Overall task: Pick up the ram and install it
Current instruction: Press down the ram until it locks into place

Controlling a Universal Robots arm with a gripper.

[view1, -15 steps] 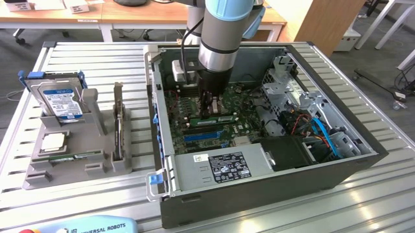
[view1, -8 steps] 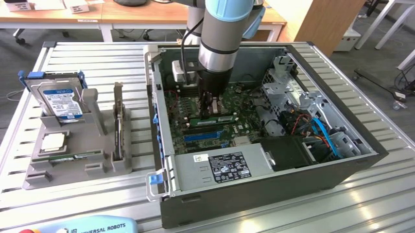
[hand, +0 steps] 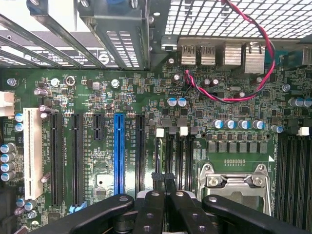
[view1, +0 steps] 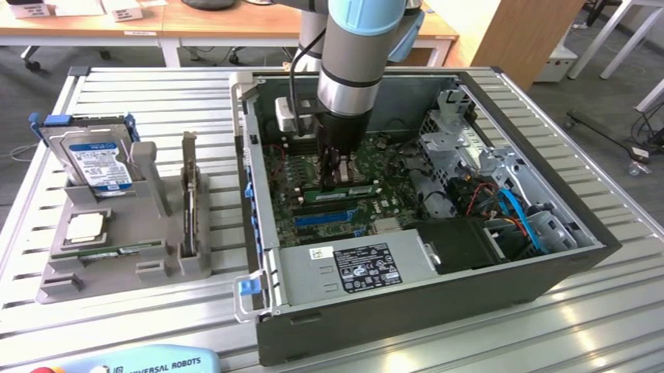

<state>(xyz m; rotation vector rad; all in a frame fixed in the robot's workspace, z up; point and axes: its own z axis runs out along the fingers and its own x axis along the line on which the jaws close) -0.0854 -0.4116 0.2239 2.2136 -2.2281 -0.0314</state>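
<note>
1. Exterior view first: the ram (view1: 353,191) is standing on its edge down in the memory slot area of the motherboard (view1: 309,167), roughly mid-case. You can see its green board with the pale labels just right of the arm's tip.
2. End effector (view1: 334,177) sits right on top of the ram, pointing straight down into the case. Fingers are pressed together, no gap I can spot.
3. In the wrist view the black fingers (hand: 151,204) meet at the tip of the end effector (hand: 165,181), right at one end of a thin dark edge that I take to be the ram (hand: 157,156) seen from above. Can't tell if it's pinching the stick or just touching its top edge.
4. Just beside that on the board: a blue expansion slot (hand: 119,151), a silver CPU socket (hand: 234,183) and a red-black wire (hand: 265,63) looping near the rear ports.
5. All this is inside the open PC case (view1: 415,311) lying on its side on the slatted desk (view1: 155,101).
6. Well apart to the left there's a grey tray (view1: 62,284) holding an upright hard drive (view1: 99,163) at the far end, a silver CPU (view1: 85,225) nearer, and a green strip (view1: 114,251) lying in the slot just in front of the CPU.
</note>
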